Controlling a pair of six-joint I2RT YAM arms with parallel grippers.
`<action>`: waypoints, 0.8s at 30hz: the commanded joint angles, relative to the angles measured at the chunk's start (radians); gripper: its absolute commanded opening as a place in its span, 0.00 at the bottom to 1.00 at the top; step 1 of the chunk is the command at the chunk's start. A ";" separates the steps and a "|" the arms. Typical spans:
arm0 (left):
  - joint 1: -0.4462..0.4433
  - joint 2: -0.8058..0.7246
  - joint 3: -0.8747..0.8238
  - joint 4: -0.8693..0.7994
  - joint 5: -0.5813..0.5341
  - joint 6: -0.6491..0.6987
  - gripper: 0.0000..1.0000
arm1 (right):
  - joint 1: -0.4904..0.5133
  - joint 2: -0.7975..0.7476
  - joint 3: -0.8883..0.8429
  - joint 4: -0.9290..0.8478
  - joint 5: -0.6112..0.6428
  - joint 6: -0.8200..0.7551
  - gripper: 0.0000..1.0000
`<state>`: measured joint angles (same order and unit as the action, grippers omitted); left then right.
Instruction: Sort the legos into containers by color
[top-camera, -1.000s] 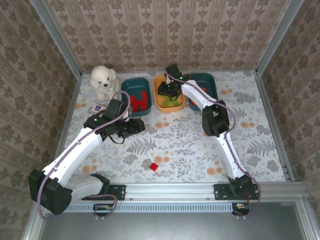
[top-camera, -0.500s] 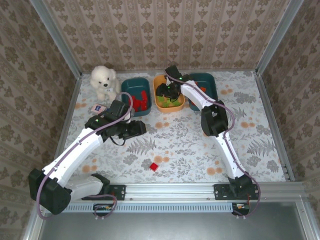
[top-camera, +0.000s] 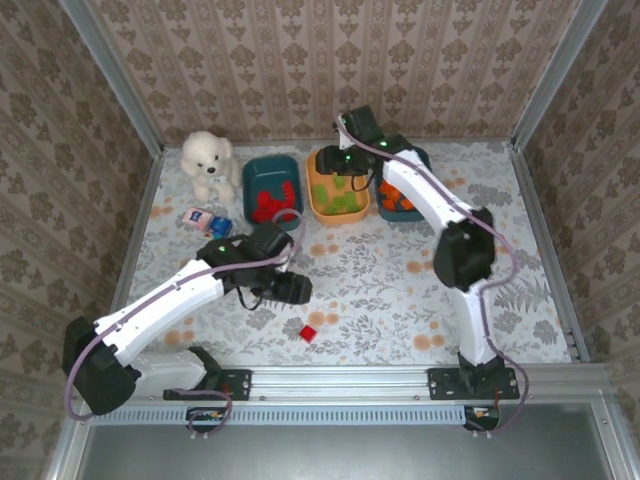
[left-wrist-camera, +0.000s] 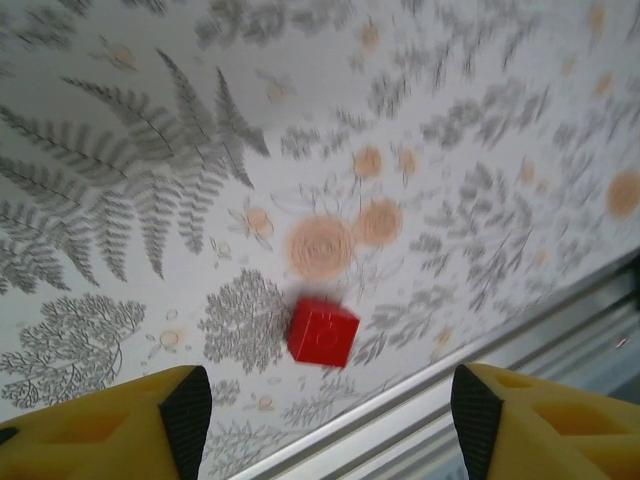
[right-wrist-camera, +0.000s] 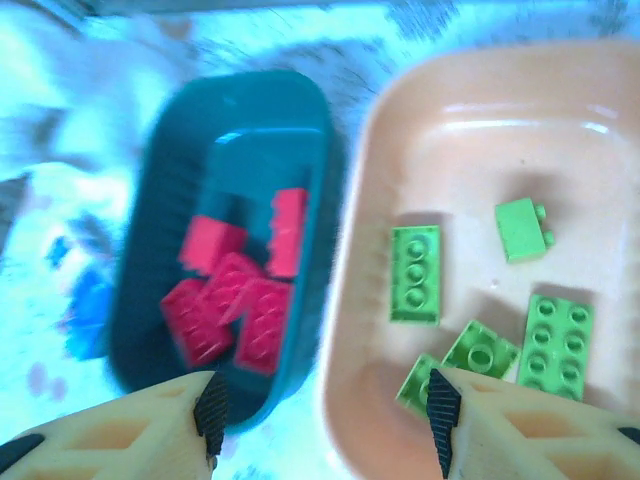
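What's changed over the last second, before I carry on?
The left gripper swung away from the left teal bin toward the near edge, fingers open, closing on the loose red brick. The right gripper pulled up above the orange bin, fingers open and empty over the green bricks. Red brick, both bins and the white bear stayed put.

A white tabletop cloth printed with grey ferns and orange flowers (top-camera: 370, 290) covers the work surface. Behind it and on both sides of it rise walls papered in beige-and-brown damask (top-camera: 300, 60), joined by grey metal corner posts (top-camera: 112, 75). Along its near edge runs a silver aluminium rail (top-camera: 340, 378). The light is even and soft.
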<state>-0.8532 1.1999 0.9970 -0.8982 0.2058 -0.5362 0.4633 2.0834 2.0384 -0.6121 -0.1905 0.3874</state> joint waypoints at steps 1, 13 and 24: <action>-0.099 0.023 -0.038 -0.058 -0.097 0.057 0.69 | 0.036 -0.272 -0.272 0.212 -0.058 -0.003 0.60; -0.334 0.289 -0.053 0.063 -0.201 -0.047 0.67 | 0.069 -1.176 -1.066 0.005 -0.297 0.173 0.66; -0.348 0.433 -0.030 0.098 -0.219 -0.032 0.69 | 0.066 -1.303 -1.127 -0.061 -0.331 0.194 0.68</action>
<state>-1.1908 1.5951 0.9386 -0.8055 0.0101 -0.5758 0.5301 0.7620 0.9131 -0.6533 -0.4892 0.5762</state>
